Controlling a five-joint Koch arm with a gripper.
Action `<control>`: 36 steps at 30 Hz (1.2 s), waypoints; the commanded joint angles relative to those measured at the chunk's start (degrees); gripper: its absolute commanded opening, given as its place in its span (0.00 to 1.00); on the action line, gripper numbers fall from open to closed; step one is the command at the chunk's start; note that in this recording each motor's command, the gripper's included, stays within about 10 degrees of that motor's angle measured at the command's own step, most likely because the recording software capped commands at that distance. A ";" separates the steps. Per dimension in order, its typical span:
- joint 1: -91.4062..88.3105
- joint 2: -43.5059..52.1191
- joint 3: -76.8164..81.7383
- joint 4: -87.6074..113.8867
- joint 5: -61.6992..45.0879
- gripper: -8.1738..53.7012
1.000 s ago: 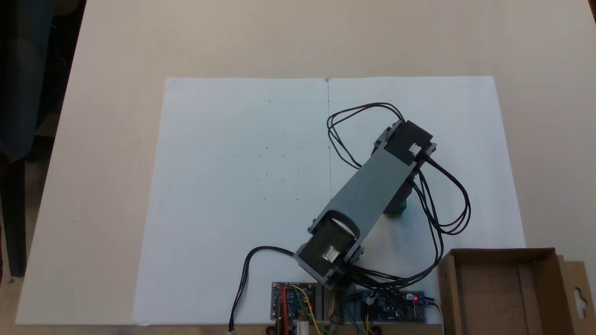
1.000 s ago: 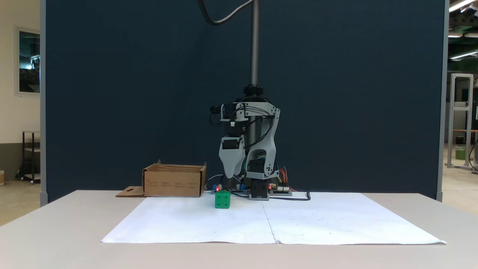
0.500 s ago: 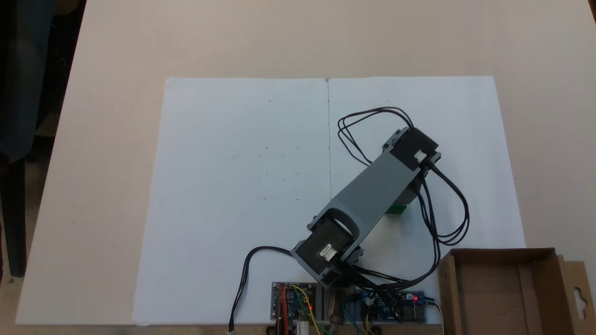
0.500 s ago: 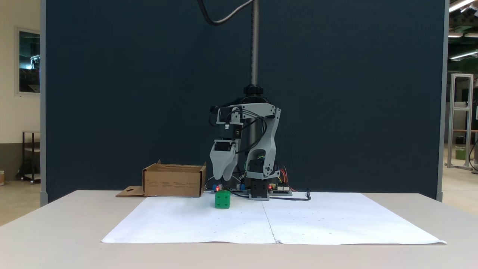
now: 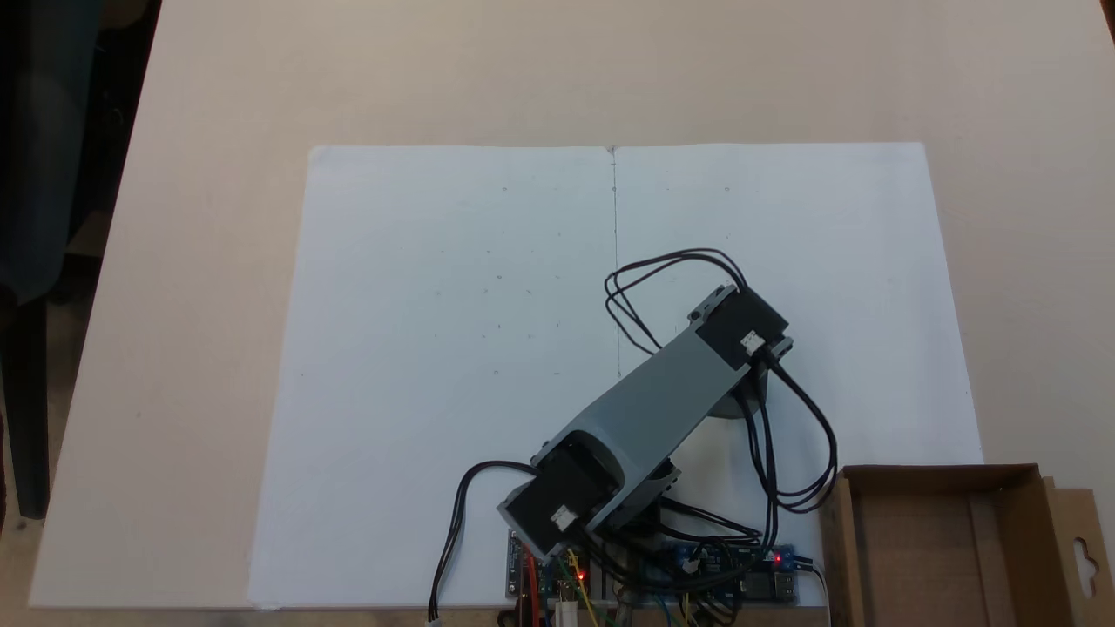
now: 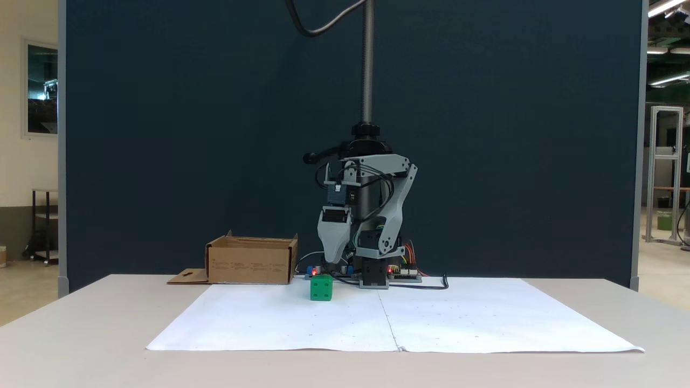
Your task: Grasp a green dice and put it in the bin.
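Gripper (image 6: 332, 262): above dice (image 6: 321, 287), jaw state indiscernible. Risk: offset descent nudges dice aside, missing grasp.

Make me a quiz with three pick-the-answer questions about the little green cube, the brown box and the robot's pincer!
1. Where is the small bright green plastic dice?
A. on the white paper sheet
B. inside the box
C. on the bare table

2. What colour is the shallow cardboard box?
A. blue
B. brown
C. white

3. What is the robot's grey pincer doing?
A. squeezing the dice
B. hanging above the dice, not touching it
C. resting in the box

Answers: 1 A, since the front fixed view shows the dice sitting on the paper. 2 B, as it is plain brown cardboard in both fixed views. 3 B, as the front view shows a gap between pincer and dice.
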 commanded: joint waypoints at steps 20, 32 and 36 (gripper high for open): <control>3.69 -10.72 1.76 -13.80 -8.17 0.85; 4.04 -17.31 1.85 -16.70 -9.14 0.84; 4.04 -18.19 1.85 -16.79 -9.05 0.83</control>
